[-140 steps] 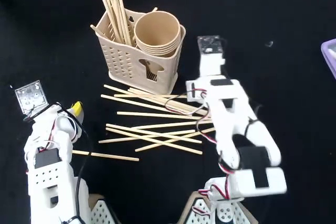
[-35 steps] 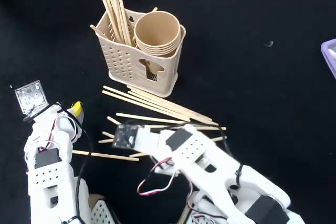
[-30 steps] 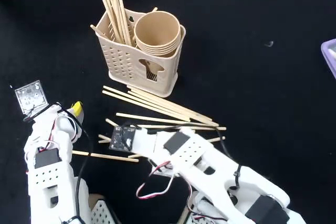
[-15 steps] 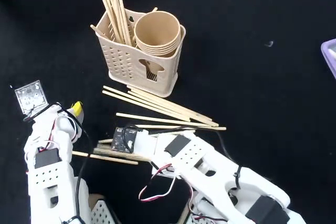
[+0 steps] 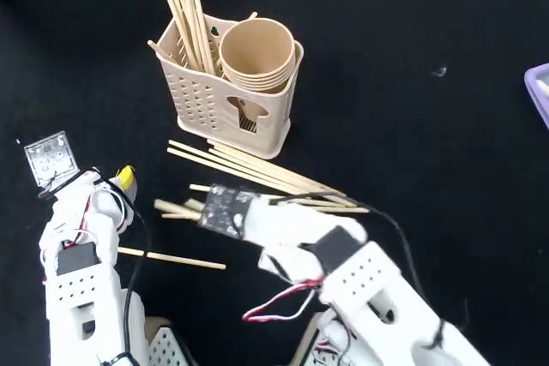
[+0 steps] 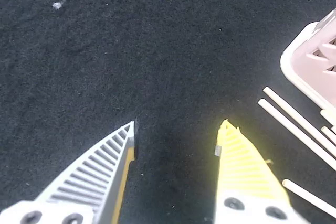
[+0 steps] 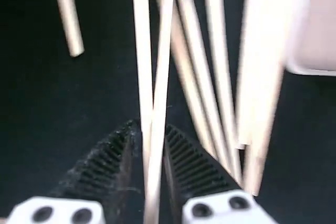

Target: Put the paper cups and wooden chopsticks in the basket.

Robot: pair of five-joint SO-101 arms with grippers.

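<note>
Wooden chopsticks (image 7: pixel 140 51), two pale sticks, sit clenched between the right gripper (image 7: pixel 149 129) fingers, beside loose chopsticks (image 5: pixel 257 171) on the black cloth (image 5: pixel 429 169) before the beige perforated plastic basket (image 5: pixel 206 105) holding stacked brown paper cups (image 5: pixel 257 49). The left gripper (image 6: pixel 178 127) hangs released, well apart.

Basket (image 5: pixel 225 105) sits far middle-left on the table (image 5: pixel 446 177), with paper cups (image 5: pixel 257 51) in its right compartment and upright chopsticks (image 5: pixel 190 27) in its left. Loose chopsticks (image 5: pixel 257 169) lie just in front of it. Nearer, right gripper (image 7: pixel 149 132) pinches a chopstick pair (image 5: pixel 171 208); a single chopstick (image 5: pixel 171 257) lies nearer still, and left gripper (image 6: pixel 178 124), fingers spread, sits left of these.
</note>
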